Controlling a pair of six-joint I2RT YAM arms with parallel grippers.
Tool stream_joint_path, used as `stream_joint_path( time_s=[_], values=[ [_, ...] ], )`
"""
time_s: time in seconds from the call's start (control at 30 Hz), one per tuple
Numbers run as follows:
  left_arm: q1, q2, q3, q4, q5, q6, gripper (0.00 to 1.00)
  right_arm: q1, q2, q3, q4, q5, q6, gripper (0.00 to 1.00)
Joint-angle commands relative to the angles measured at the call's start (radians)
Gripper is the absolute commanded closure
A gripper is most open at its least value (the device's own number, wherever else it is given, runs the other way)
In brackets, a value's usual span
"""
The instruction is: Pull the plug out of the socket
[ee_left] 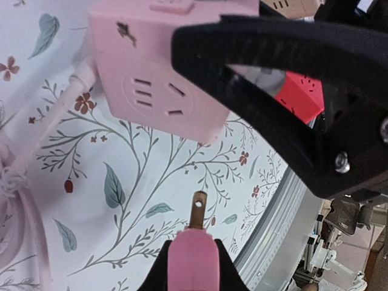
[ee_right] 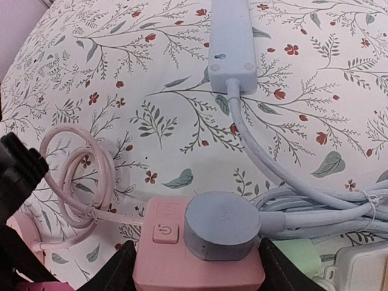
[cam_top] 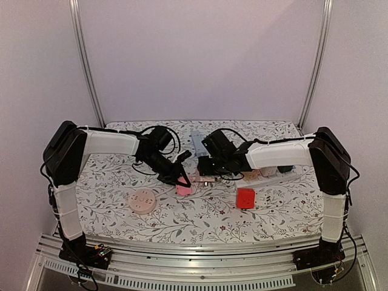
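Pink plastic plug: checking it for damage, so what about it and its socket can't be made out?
- Pink plastic plug: left wrist view shows one brass prong; body cut off at the bottom edge and held in the left gripper.
- Pink cube-shaped socket block: right gripper hides part of it there; a grey-blue round plug covers part of its top in right wrist view.
- Top view: both too small.

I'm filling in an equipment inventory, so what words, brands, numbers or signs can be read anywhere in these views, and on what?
Power sign (a circle with a stroke, no letters): on the button of the pink socket cube.
Small dark mark on the cube's side, in the left wrist view: too blurred to read.
No words, brands or numbers can be read anywhere else.
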Motion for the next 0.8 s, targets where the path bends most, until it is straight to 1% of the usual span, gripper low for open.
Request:
stream_joint_path(
  time_s=[0.0,0.07,0.17,0.23,0.33,0.47,0.5,0.63,0.77],
  values=[
    [0.004,-0.044,-0.012,0.019,-0.01,0.001,1.0,-0.038,0.064,0.094,0.064,0.045,-0.048,0.65],
    [0.004,-0.056,-0.018,0.027,-0.026,0.0,1.0,-0.044,0.09,0.118,0.066,0.043,-0.061,0.64],
    [0.001,-0.085,-0.032,0.04,-0.066,0.0,1.0,-0.058,0.107,0.141,0.065,0.025,-0.072,0.55],
    [0.0,-0.109,-0.042,0.05,-0.1,-0.002,1.0,-0.064,0.111,0.151,0.065,0.005,-0.081,0.44],
    [-0.015,-0.153,-0.061,0.064,-0.169,-0.015,1.0,-0.067,0.096,0.158,0.063,-0.023,-0.111,0.22],
    [-0.059,-0.224,-0.097,0.08,-0.301,-0.04,1.0,-0.067,0.042,0.152,0.055,-0.042,-0.162,0.02],
    [-0.073,-0.24,-0.107,0.087,-0.338,-0.049,1.0,-0.067,0.02,0.143,0.054,-0.041,-0.174,0.01],
    [-0.137,-0.292,-0.17,0.201,-0.425,-0.132,1.0,-0.07,-0.083,0.087,0.048,-0.027,-0.19,0.01],
    [-0.244,-0.256,-0.135,0.219,-0.516,-0.164,1.0,-0.078,-0.219,-0.004,0.045,0.017,-0.185,0.01]
  ],
)
